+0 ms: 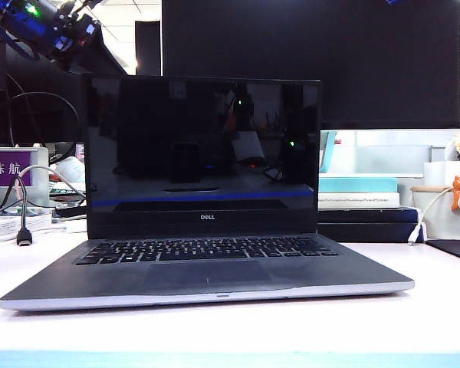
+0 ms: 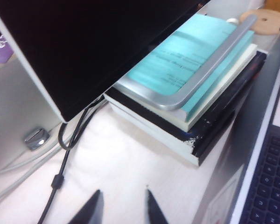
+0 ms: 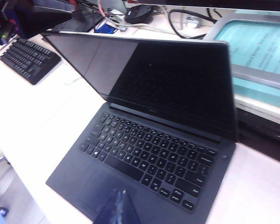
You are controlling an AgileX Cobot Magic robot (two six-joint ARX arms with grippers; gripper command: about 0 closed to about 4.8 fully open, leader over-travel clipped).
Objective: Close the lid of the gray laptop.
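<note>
The gray laptop (image 1: pixel 215 268) sits open in the middle of the table, its lid (image 1: pixel 203 146) standing upright with a dark screen. My left gripper (image 2: pixel 122 196) hangs open and empty over the white table behind the lid, whose gray back (image 2: pixel 249 144) runs beside it. In the exterior view the left arm (image 1: pixel 61 31) shows above the lid's upper left corner. My right gripper (image 3: pixel 120 193) is shut on nothing and hovers over the trackpad at the laptop's (image 3: pixel 144 158) front. The lid (image 3: pixel 168 79) leans back beyond it. The right gripper is out of the exterior view.
A large black monitor (image 1: pixel 314 61) stands behind the laptop, its stand foot resting on stacked books (image 2: pixel 186 88). Black cables (image 2: pixel 60 172) trail over the table behind the lid. A black keyboard (image 3: pixel 28 58), a purple name sign (image 1: pixel 6 169) and a white cup (image 1: pixel 445 211) flank the laptop.
</note>
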